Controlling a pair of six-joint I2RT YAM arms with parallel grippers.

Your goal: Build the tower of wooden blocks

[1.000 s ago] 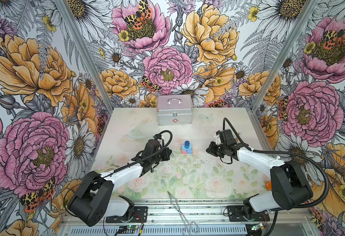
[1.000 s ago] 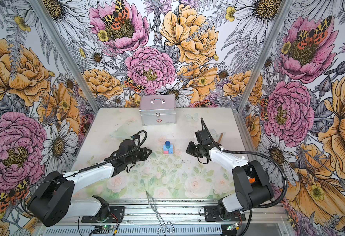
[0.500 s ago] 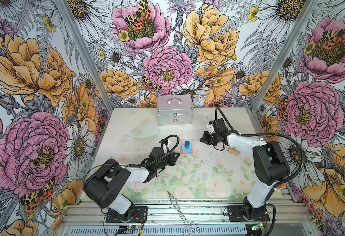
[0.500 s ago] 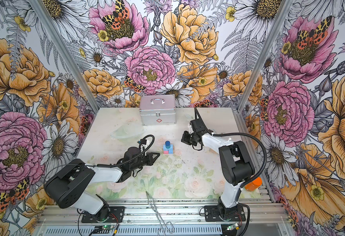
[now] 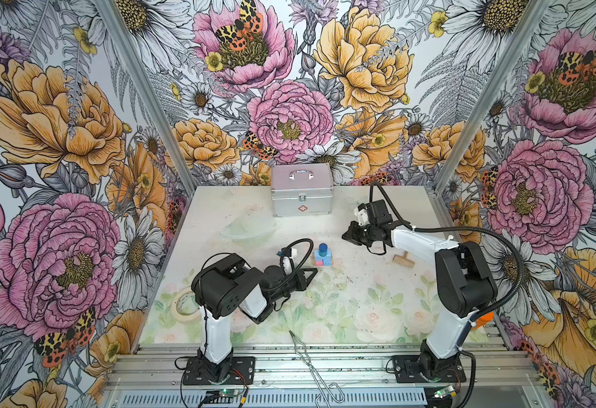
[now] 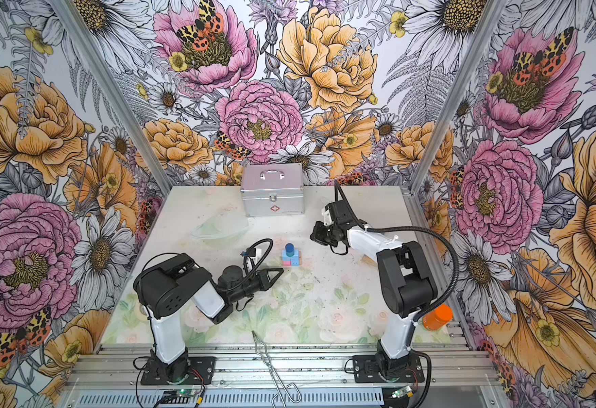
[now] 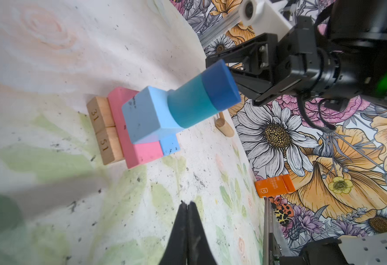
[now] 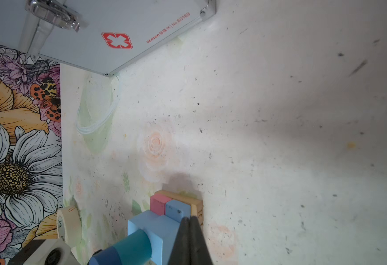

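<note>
– Sitting where, the tower [image 5: 322,255]?
– It is standing on the tabletop [image 5: 360,303], in front of the silver case [image 5: 301,192].
– The left end effector [image 5: 313,272] and the right end effector [image 5: 345,236] are pressing their jaws together, empty.

In the tower [image 5: 323,255] are counted: tan planks [image 7: 100,114] 2 | pink slab [image 7: 142,153] 1 | light blue blocks [image 7: 144,114] 2 | teal cylinder [image 7: 187,105] 1 | dark blue cylinder [image 7: 220,85] 1 | round it: silver case [image 5: 301,197] 1, at 12 o'clock | clear bowl [image 5: 247,229] 1, at 10 | tape roll [image 8: 69,226] 1, at 8 | tongs [image 5: 307,356] 1, at 6 | orange bottle [image 6: 437,316] 1, at 4 | wooden mallet [image 5: 403,261] 1, at 3
</note>
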